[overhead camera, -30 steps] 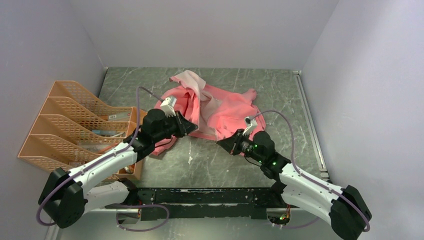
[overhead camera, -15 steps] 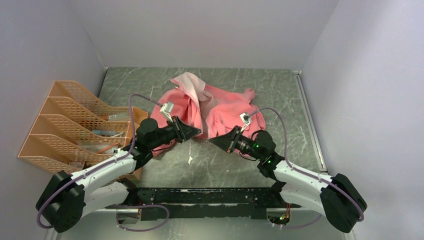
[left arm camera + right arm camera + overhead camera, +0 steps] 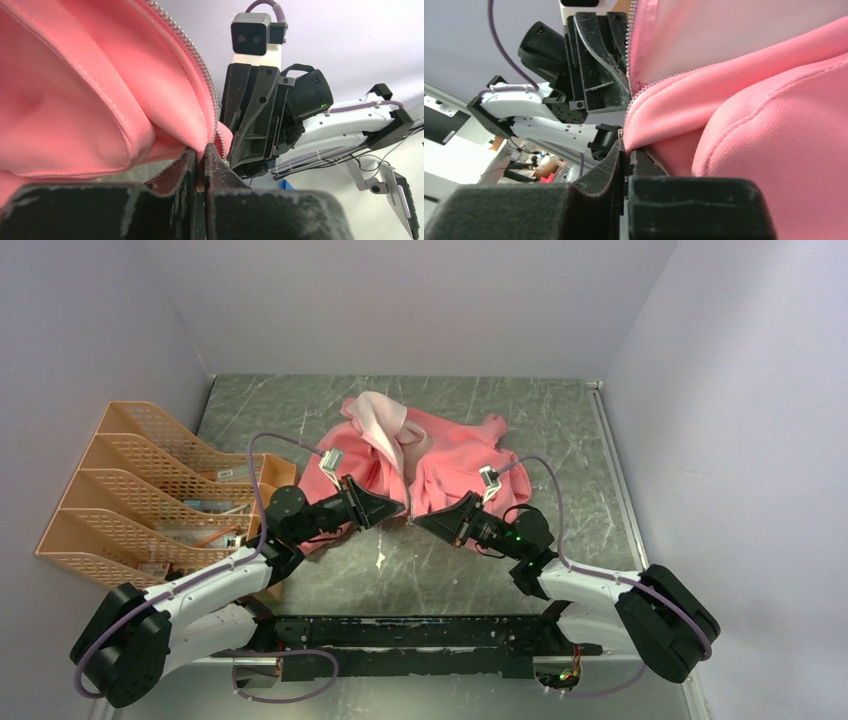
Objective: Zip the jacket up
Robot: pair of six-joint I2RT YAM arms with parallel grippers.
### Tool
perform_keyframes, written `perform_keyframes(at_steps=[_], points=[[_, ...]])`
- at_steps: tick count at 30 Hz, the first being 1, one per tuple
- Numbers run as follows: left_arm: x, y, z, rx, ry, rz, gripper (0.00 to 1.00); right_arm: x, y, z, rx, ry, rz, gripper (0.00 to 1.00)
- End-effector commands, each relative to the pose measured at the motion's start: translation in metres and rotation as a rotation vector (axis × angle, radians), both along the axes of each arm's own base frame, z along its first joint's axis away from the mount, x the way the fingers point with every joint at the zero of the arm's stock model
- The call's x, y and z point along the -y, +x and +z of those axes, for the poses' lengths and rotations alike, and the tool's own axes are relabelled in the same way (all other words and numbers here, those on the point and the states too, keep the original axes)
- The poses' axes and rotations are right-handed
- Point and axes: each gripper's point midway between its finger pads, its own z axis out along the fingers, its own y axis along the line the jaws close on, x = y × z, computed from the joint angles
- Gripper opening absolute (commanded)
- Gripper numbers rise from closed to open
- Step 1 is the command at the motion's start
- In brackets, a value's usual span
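Left gripper point(image 3: 202, 150): fingers pressed almost together, pinching the lower front edge of the jacket point(image 3: 455, 455) where the zipper point(image 3: 199, 64) teeth run down to their end. Right gripper point(image 3: 626, 146): fingers likewise drawn close, nipping the opposite front edge at its lower corner, where a second row of teeth runs up and away along the fabric. In the overhead view the two grippers meet tip to tip, nearly touching, at the near hem of the garment, the left arm reaching in from the left and the right arm from the right; each wrist camera sees the other gripper directly behind its own fingers. The two front edges lie just beside each other at the grippers, and the teeth seen by the wrist cameras are unjoined. The salmon-pink jacket lies rumpled at the middle of the table point(image 3: 470, 570), spreading from the grippers toward the far wall, one sleeve end reaching to the far right. Its paler pink lining point(image 3: 383, 418) is turned outward at the far left of the garment. An orange mesh file organiser point(image 3: 140, 485) stands at the left edge of the table, nearly touching the jacket.
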Motion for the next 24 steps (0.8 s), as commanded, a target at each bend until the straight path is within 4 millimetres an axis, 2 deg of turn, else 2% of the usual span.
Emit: perform_keyframes(at_steps=[1, 12, 24], points=[[0.002, -0.014, 0.029, 0.104, -0.086, -0.078, 0.08, 0.002, -0.014, 0.03, 0.085, 0.114, 0.062, 0.0], [0.004, -0.022, 0.03, 0.119, -0.119, -0.121, 0.08, 0.003, -0.013, 0.032, 0.079, 0.115, 0.049, 0.0], [-0.001, -0.026, 0.039, 0.149, -0.147, -0.116, 0.08, 0.004, -0.012, 0.024, 0.06, 0.097, 0.038, 0.0]])
